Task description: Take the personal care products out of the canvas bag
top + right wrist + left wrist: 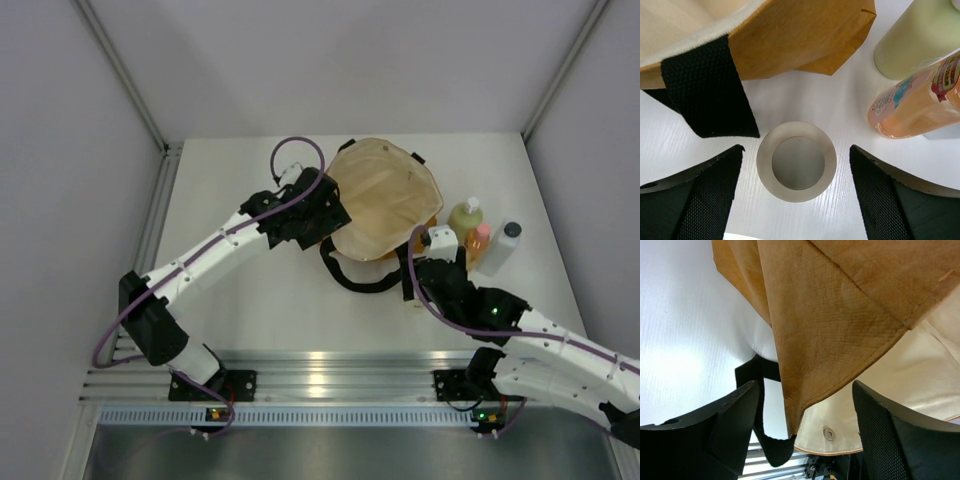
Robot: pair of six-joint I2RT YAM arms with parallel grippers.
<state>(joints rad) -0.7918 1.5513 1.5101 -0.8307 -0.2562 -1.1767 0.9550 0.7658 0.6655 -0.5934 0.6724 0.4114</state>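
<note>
Well, our right gripper (pixel 796 150) hangs w/ jaws spread wide above the squat cream jar (pixel 796 162), pads clear of it, nothing held. The jar stands upright on the white table (pixel 840 107), just beside the canvas bag (pixel 800 35) and its black handle (pixel 710 90), i.e. outside the bag. We judge it light, rigid and smooth-walled, so prob. slippery: pinch across the round wall, centred, moderate squeeze. The yellow-green bottle (pixel 920 40), orange bottle (pixel 910 105) and white bottle (pixel 500 250) stand close together right of the bag; tall, narrow, prob. easy to tip. Our left gripper (pixel 806 390) is open too, straddling the bag's limp rim w/o clamping it. The canvas looks soft and folds, so the hem seems the best hold.
</note>
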